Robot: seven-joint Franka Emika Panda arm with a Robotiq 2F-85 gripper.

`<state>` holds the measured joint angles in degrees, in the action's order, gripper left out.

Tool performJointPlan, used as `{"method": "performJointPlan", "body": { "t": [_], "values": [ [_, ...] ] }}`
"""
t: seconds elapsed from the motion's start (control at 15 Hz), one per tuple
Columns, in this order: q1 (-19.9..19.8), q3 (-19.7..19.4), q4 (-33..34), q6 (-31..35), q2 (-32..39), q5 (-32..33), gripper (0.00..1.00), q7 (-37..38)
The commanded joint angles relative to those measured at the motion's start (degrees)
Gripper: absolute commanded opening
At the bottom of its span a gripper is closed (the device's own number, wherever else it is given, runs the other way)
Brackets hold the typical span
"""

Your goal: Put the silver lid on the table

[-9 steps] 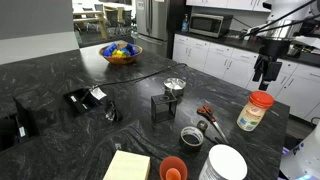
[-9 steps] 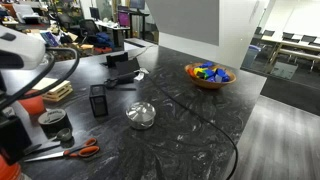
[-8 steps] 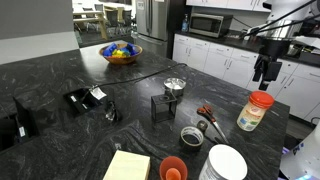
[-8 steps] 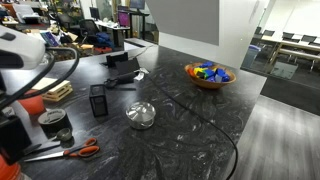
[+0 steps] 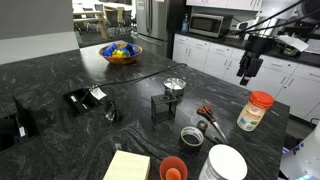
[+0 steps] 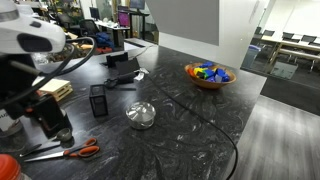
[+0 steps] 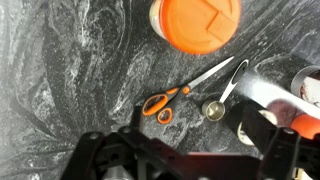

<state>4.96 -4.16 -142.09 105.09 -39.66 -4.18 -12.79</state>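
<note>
Wrist view: looks straight down on the black stone-look surface with fine white veining. Below the camera lie orange-handled scissors, a small metal measuring spoon and a jar with an orange-red cap. The black fingers frame the bottom edge. They look spread wide, as far as this dark view lets me judge, with nothing between them.

In an exterior view the arm hangs high over the jar's end of the surface, the fingers pointing down and empty. They are well apart from the small round shiny silver lid. The lid sits mid-surface, just beside a black open-sided box. Both exterior views show it, and it caps a low pot.

Progress, my judgement: nothing of the task is done. Approach, grasp, lift and set-down are all left.

Room: clutter crowds the arm's end, namely the scissors, a dark round object, a large white-topped tub, an orange cup and a slatted wooden box. In an exterior view a bare stretch runs from the lid toward a wooden bowl of coloured pieces and out to the long edge of the surface. That is likely the best set-down ground. The jar stands near the surface's edge, so a low sweep could tip it off.
</note>
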Motion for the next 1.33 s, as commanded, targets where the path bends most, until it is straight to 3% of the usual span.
{"method": "performJointPlan", "body": {
  "t": [0.0, 0.27, 0.33, 0.8, 1.27],
  "values": [
    [0.5, 0.6, 3.7, 6.3, 7.3, -0.7, 1.0, -0.7],
    [-0.1, 1.5, 7.8, 13.1, 14.8, 0.1, 1.0, 0.9],
    [0.1, 1.1, 5.2, 12.9, 12.4, -0.4, 1.0, -0.1],
    [0.0, 1.3, 7.4, 13.4, 14.8, -0.4, 1.0, 0.1],
    [-0.6, 1.7, 8.7, 29.3, 22.5, 1.9, 1.0, 0.6]
  ]
}}
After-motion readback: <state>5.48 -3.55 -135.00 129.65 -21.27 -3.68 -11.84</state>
